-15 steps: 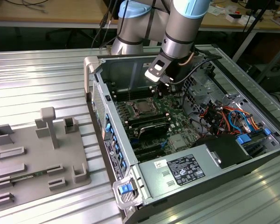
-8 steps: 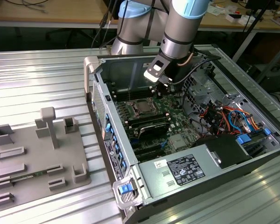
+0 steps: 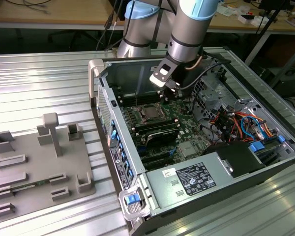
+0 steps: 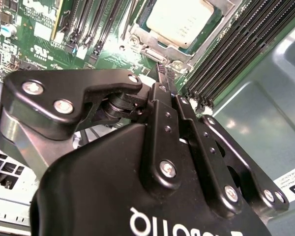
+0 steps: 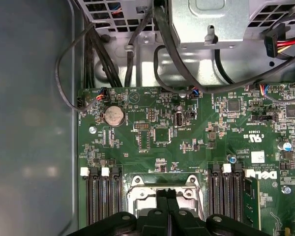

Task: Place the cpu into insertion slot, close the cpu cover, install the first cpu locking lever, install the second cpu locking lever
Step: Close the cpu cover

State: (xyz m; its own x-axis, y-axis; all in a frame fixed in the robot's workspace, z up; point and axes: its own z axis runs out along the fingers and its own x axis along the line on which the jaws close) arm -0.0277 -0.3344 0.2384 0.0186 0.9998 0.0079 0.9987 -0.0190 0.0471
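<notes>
The cpu [image 4: 181, 20] lies in its socket on the green motherboard, dull silver top up. The cpu cover [image 4: 148, 48], a shiny metal frame, lies flat around it. In the exterior view the socket with the cpu [image 3: 150, 112] sits in the middle of the open computer case, just below the arm's wrist [image 3: 186, 51]. My gripper [image 4: 164, 72] hangs close above the socket's edge, shut, with the two black fingers pressed together and nothing seen between them. In the first wrist view the gripper [image 5: 166, 192] points at the socket frame [image 5: 137, 181]. The locking levers cannot be made out.
Rows of black memory slots [image 5: 102, 196] flank the socket on both sides. Cables [image 5: 137, 44] and a metal drive cage [image 5: 211, 19] lie beyond the board. The case wall [image 3: 99, 81] rises at the exterior view's left, and a grey fixture plate [image 3: 39, 167] lies on the table there.
</notes>
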